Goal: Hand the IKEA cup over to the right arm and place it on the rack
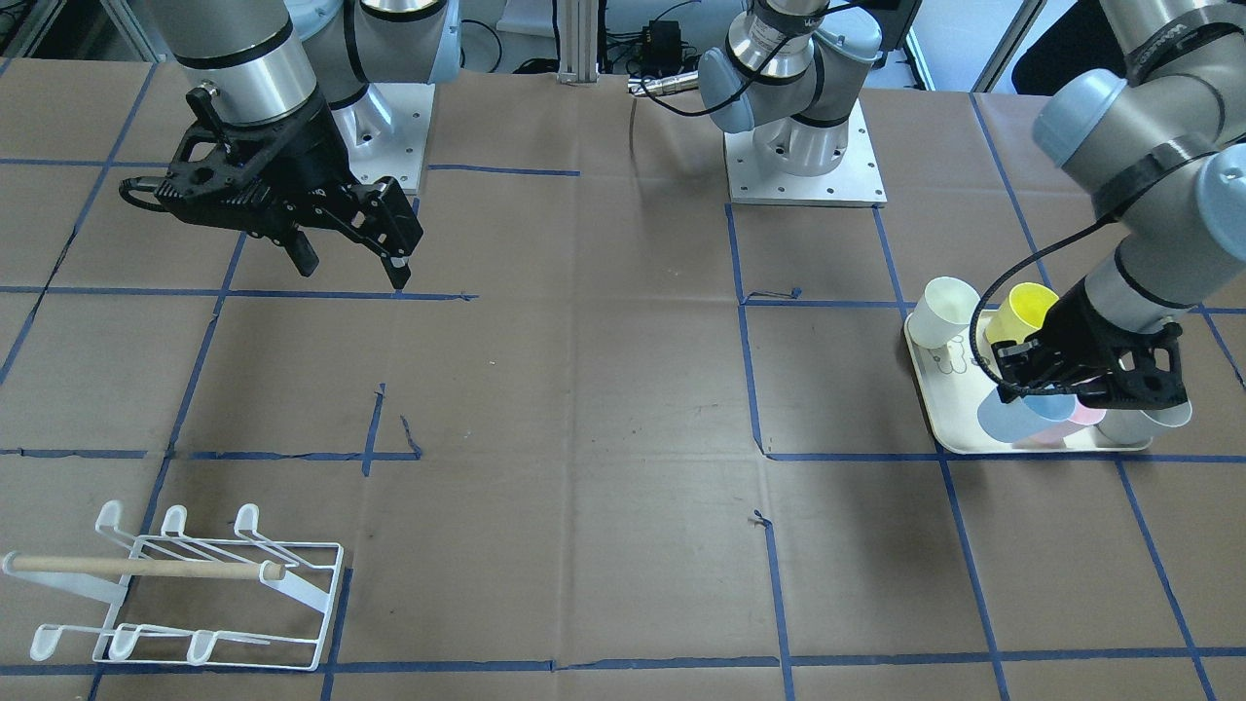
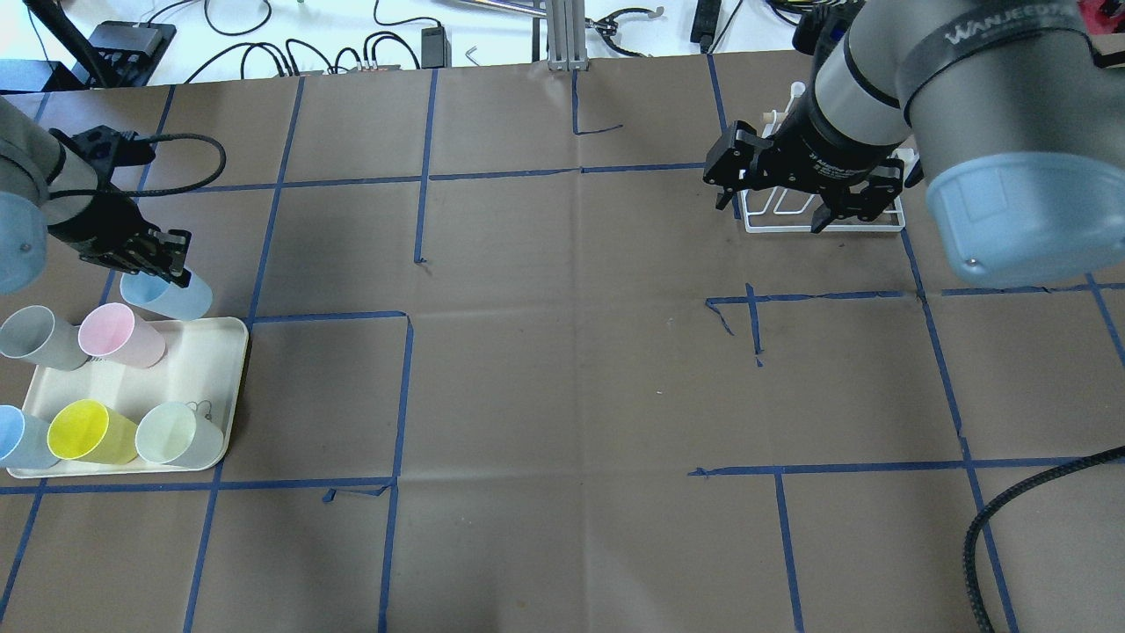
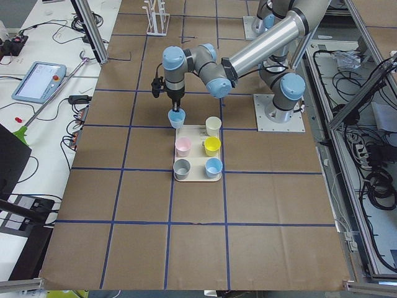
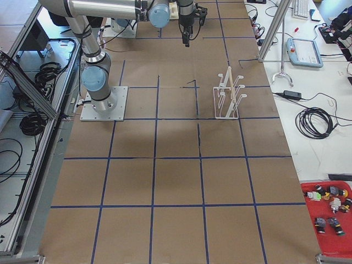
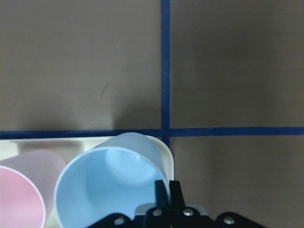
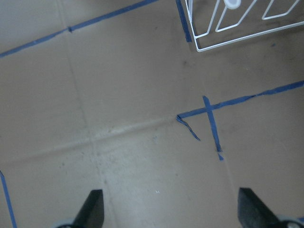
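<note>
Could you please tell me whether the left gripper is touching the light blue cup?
Touching. The left wrist view shows the left gripper shut on the rim of the light blue cup, pinching its wall.

Brown paper is covering the worktop (image 2: 571, 369), blue tape lines (image 2: 430, 132) gridding it; black cables (image 2: 378, 44) are lying on a white bench (image 2: 492, 31) at the overhead view's top edge.

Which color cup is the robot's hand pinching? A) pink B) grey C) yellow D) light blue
D: in the left wrist view, the left gripper is shut on the rim of the light blue cup.
</note>
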